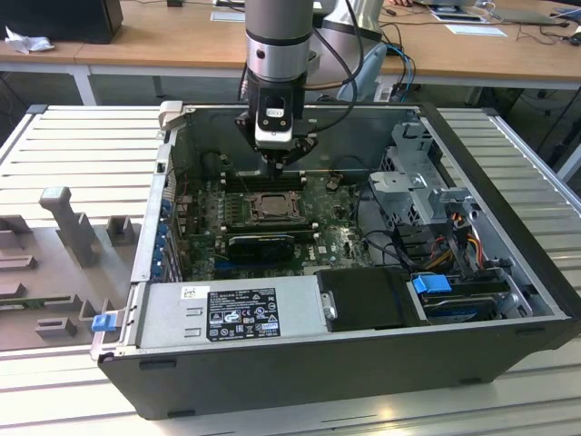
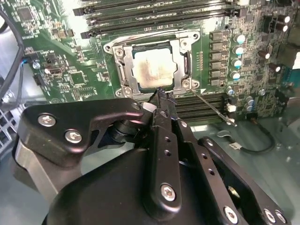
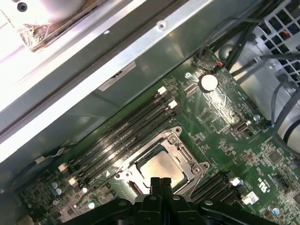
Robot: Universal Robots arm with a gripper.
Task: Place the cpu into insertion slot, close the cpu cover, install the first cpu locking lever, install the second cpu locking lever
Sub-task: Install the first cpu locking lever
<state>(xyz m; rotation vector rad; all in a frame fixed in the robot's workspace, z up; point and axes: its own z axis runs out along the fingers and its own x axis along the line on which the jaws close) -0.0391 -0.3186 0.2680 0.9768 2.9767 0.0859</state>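
Already cpu (image 2: 152,65) lies under closed cpu cover (image 2: 180,56); hand (image 2: 161,95), fingers together, empty, just beside cover's edge.

Silver-grey cylindrical robot arm (image 1: 277,27) with black wrist housing (image 1: 272,95), white label plate (image 1: 274,123) and looping black cables (image 1: 349,54); matte black linked-bar gripper (image 2: 161,93) studded with silver screws (image 2: 168,191).

The exterior view looks down from farther off into the open computer case (image 1: 363,363). Both wrist views sit close above the insertion slot (image 2: 150,38) (image 3: 192,154).
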